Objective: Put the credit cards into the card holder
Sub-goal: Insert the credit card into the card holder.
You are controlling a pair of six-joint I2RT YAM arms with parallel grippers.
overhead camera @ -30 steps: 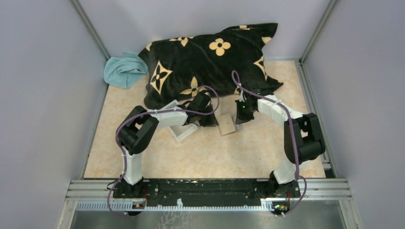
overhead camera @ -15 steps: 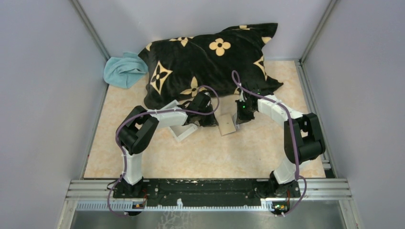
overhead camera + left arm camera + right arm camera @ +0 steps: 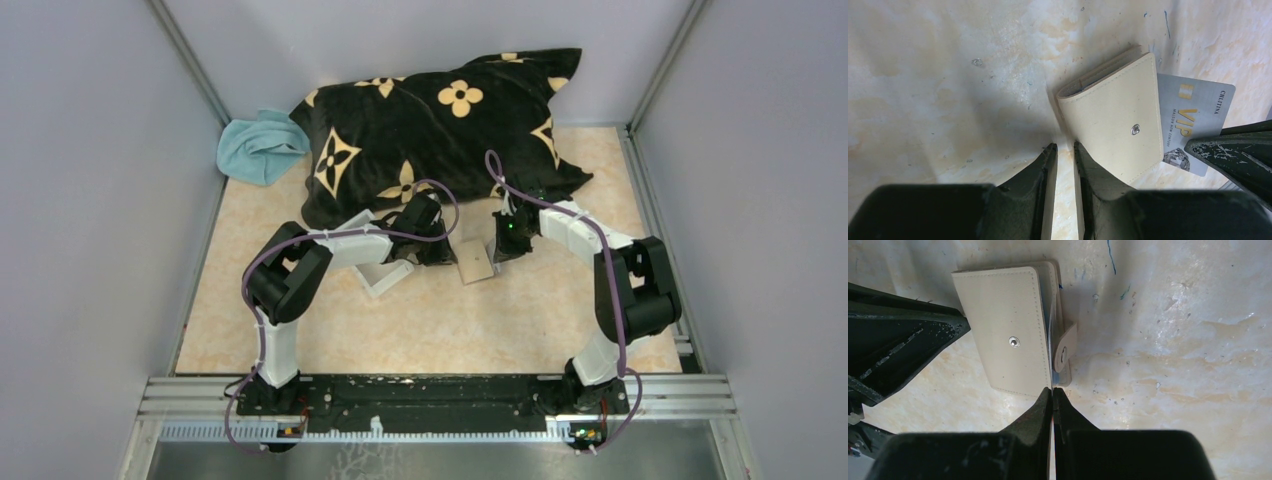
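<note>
The card holder [image 3: 474, 262] lies folded on the table between both grippers, a tan wallet [image 3: 1113, 125] with its snap stud facing up. A grey credit card [image 3: 1193, 115] marked VIP pokes out of its open right side. A light blue card edge [image 3: 1051, 365] shows in the wallet's mouth beside the loose tab [image 3: 1066, 347]. My left gripper [image 3: 1064, 147] stands narrowly open with only table in the gap, and its right finger touches the wallet's corner. My right gripper [image 3: 1052, 389] is shut, with its tips at the wallet's open edge by the blue card.
A clear shallow tray [image 3: 385, 275] sits under the left arm, left of the wallet. A black pillow with tan flowers [image 3: 430, 120] fills the back. A teal cloth [image 3: 258, 148] lies at the back left.
</note>
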